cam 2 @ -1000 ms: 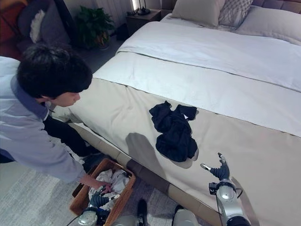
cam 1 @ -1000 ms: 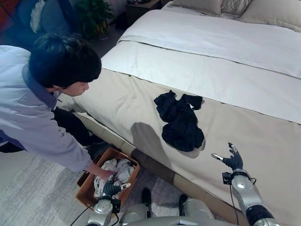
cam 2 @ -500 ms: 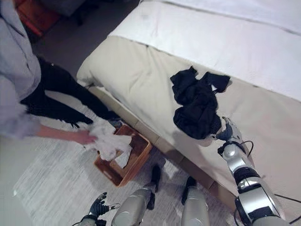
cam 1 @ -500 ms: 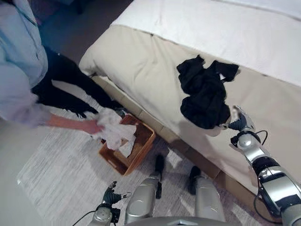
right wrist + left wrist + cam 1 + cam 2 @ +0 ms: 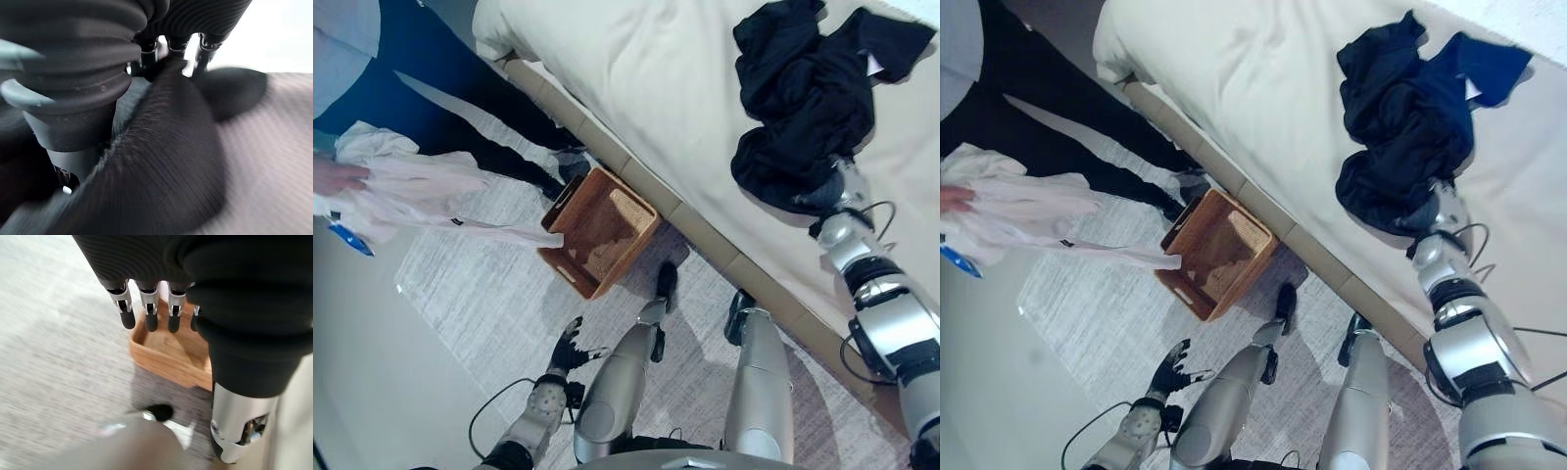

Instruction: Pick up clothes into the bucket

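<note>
One crumpled black garment [image 5: 808,98] lies heaped on the beige bed cover [image 5: 646,69] near the mattress edge; the robot's right hand [image 5: 829,193] is pushed into the garment's near fold, and in the right wrist view dark cloth bulges between the thumb and the fingers [image 5: 172,46], whose tips sink into it, so whether they pinch the cloth cannot be told; a rectangular brown woven basket [image 5: 603,231] stands on the pale grey rug [image 5: 480,304] just beside the bed's base, tilted in the head views, with nothing seen inside it; the left hand [image 5: 566,345] hangs low over the rug, close to the basket, its fingers [image 5: 128,313] straight and slightly spread, holding nothing; a person's hand [image 5: 337,176] at the left edge holds a bundle of white cloth [image 5: 421,196] that trails toward the basket's corner.
</note>
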Motion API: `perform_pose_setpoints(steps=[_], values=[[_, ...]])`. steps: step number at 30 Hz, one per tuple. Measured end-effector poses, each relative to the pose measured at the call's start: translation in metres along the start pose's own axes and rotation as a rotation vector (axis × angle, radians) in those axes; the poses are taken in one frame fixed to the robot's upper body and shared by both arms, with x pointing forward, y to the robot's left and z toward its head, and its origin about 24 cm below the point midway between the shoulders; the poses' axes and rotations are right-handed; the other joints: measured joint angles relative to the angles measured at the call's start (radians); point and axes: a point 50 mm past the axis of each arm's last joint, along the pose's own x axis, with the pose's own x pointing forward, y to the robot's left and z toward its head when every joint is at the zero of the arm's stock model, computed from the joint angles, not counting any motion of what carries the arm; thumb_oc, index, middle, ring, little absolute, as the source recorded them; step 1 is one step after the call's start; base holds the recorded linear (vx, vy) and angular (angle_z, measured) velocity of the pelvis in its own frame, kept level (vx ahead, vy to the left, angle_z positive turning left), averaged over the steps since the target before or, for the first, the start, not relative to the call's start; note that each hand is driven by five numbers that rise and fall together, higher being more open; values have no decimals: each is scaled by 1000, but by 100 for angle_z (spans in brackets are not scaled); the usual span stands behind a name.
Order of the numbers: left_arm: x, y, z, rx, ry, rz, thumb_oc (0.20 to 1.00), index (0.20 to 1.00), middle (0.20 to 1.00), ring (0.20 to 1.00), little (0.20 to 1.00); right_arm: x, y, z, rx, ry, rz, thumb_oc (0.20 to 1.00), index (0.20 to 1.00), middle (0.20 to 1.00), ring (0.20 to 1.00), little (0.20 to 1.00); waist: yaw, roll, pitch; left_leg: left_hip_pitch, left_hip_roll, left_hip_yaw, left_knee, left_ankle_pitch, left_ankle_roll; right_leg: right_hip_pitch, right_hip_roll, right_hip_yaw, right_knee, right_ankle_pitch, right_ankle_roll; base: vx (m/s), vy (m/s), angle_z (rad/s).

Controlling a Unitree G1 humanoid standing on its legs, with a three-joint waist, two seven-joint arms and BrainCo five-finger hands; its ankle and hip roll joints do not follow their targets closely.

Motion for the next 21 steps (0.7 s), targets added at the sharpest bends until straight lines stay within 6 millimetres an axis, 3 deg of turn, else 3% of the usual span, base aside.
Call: perform_pose_setpoints(steps=[1,2,9,12,15,21], values=[[1,-3,4,-10,-19,-5,1000,1000,1000,1000,1000,3,-6,3,6,1,-17,470,470,470,470,470,2,0,0,-16,-4,2,7,0,0,-16,-3,2,11,-2,-1,21,71,9],[1,-5,6,-8,-29,-14,1000,1000,1000,1000,1000,6,-11,6,11,1,-30,200,200,200,200,200,2,0,0,-29,-4,5,17,0,0,-30,-4,5,18,-3,-2,19,54,4],[5,-11,15,-4,-57,-24,1000,1000,1000,1000,1000,6,-14,29,213,-18,-92,200,200,200,200,200,-6,1,0,-55,-1,19,48,-8,0,-52,1,16,29,-2,-4,-4,73,-4],[9,-10,19,0,-66,-12,1000,1000,1000,1000,1000,7,-28,47,270,-99,-167,200,200,200,200,200,-4,1,-1,-63,0,25,53,-17,2,-57,9,29,11,17,5,-69,134,-13],[14,-5,26,-3,-91,12,1000,1000,1000,1000,1000,10,-60,62,318,-197,-298,200,200,200,200,200,-4,0,0,-62,5,47,57,-11,4,-53,20,46,-18,46,11,-2,62,-22],[25,9,47,-4,-157,61,1000,1000,1000,1000,1000,19,-136,62,333,-250,-519,200,200,200,200,200,-28,-25,16,47,18,89,45,-25,32,86,56,78,-138,106,47,18,66,-27]])
